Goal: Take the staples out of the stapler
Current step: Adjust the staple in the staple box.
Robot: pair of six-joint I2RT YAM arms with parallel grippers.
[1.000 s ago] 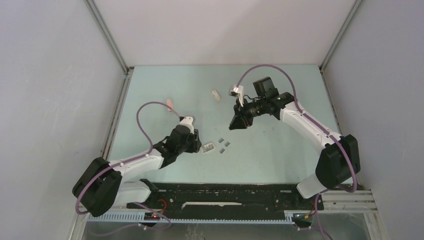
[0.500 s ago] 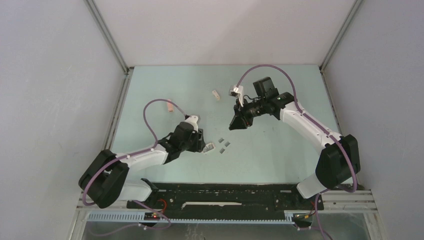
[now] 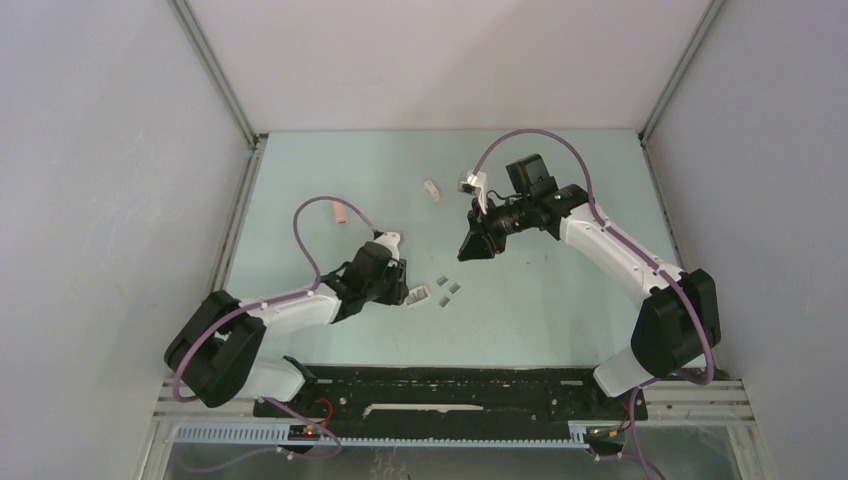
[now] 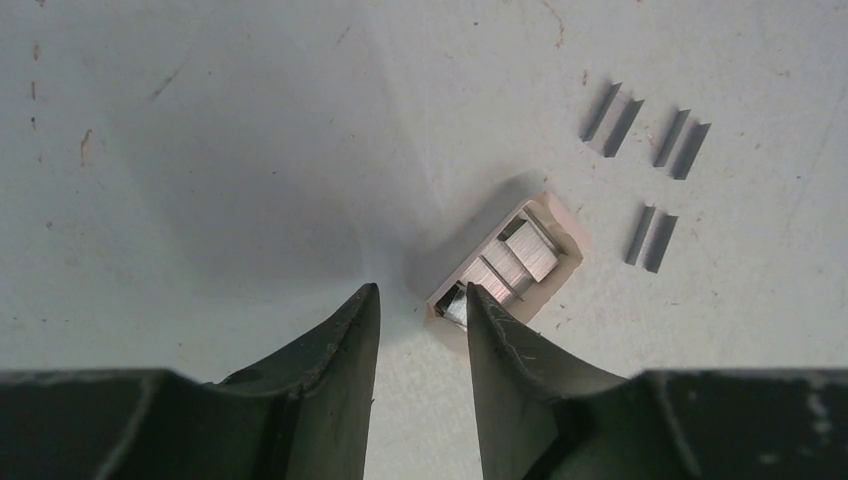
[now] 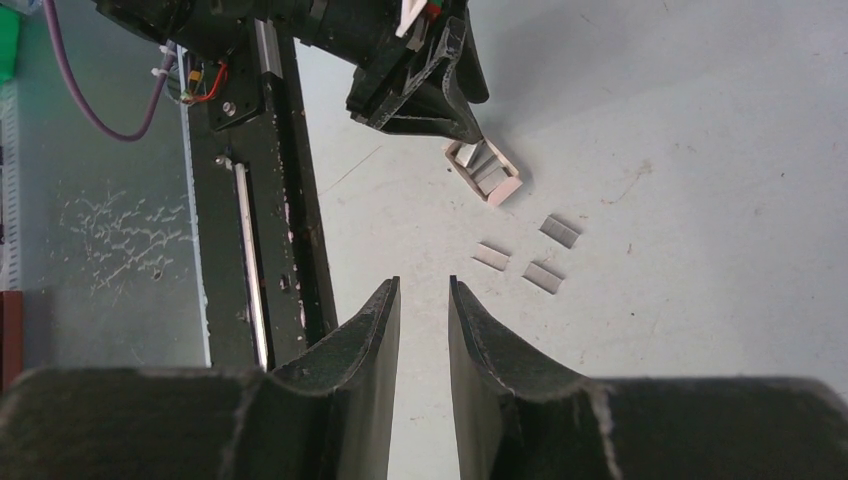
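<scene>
Reading the table [image 3: 560, 330] from the arms down to the small parts, I see the left gripper [image 4: 420, 296] is much the nearer of the two. Its jaws stand apart with nothing held between them. The stapler [image 4: 508, 266] lies on the surface just ahead of that gripper and off to its right, its near end showing in the gap. The right-hand finger [image 4: 492, 335] looks to be touching the stapler's near end. Its long axis runs diagonally away from the gripper, near-left to far-right, with the open channel facing up and metal showing inside.

I judge the next move turns on that offset. The jaws must shift right, or turn, to straddle the stapler across its short width.

The right gripper [image 5: 424, 290] hangs above the table, well beyond the stapler on its far side. Its jaws are narrowly parted and empty, and it points back toward the stapler.

Three loose staples [image 4: 650, 238] lie past the stapler, ahead and further right of the left gripper. They are near the stapler but not touching it, and nothing blocks the way to them.

Well beyond the left gripper are a second stapler [image 3: 432, 190] and a pink stapler [image 3: 341, 213], both clear of the work.
</scene>
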